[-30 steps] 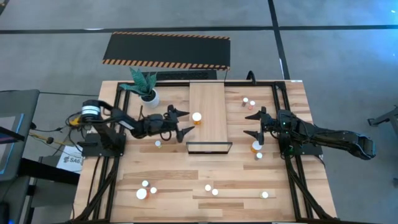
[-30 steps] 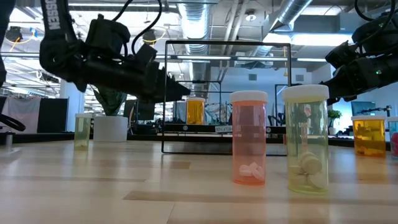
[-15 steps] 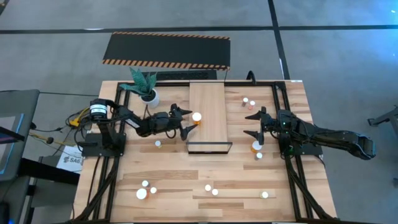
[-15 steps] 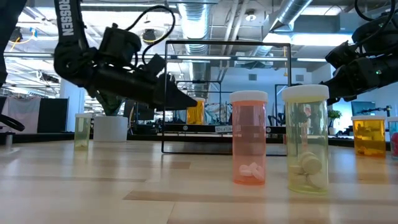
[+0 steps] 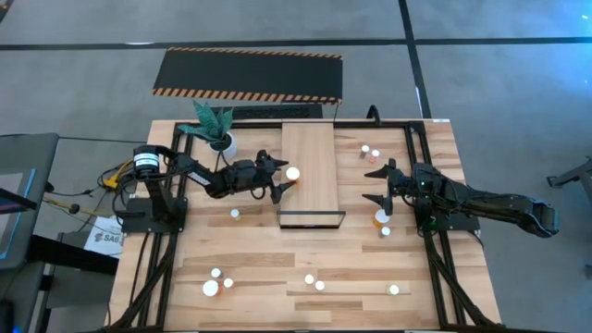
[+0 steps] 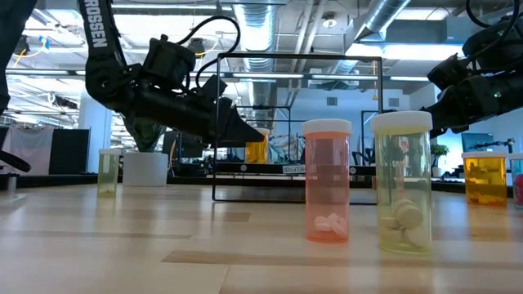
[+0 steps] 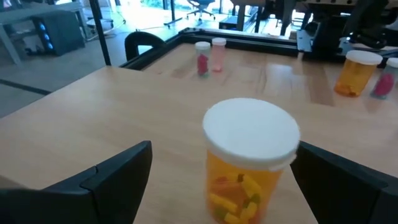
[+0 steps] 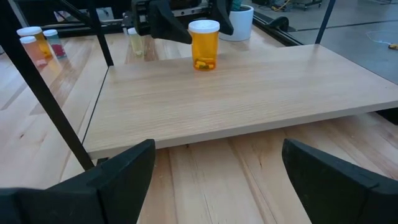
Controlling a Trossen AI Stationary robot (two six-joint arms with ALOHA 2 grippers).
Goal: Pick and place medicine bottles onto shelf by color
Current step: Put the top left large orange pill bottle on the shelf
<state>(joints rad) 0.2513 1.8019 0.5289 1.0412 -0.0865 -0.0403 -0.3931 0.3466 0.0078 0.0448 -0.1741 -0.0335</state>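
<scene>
An orange medicine bottle (image 5: 293,173) with a white cap stands upright on the left edge of the pale wood shelf (image 5: 313,139). My left gripper (image 5: 283,177) is open and comes level from the table's left. Its two fingers stand on either side of this bottle (image 7: 249,163), and no touch shows. My right gripper (image 5: 372,185) waits open to the right of the shelf (image 8: 236,93), with nothing between its fingers. From there the same bottle (image 8: 204,45) shows across the board.
Several small bottles stand near the table's near edge (image 5: 310,278), with a pink one (image 6: 328,181) and a yellowish one (image 6: 402,181) close to the low camera. An orange bottle (image 5: 381,218) stands by my right gripper, and more bottles stand at the far right (image 5: 370,153). A potted plant (image 5: 220,139) stands far left.
My left gripper has moved toward the table's right edge, up to the orange bottle on the shelf. It has stayed open, and its fingers now reach past the bottle's sides. The bottle has not moved.
</scene>
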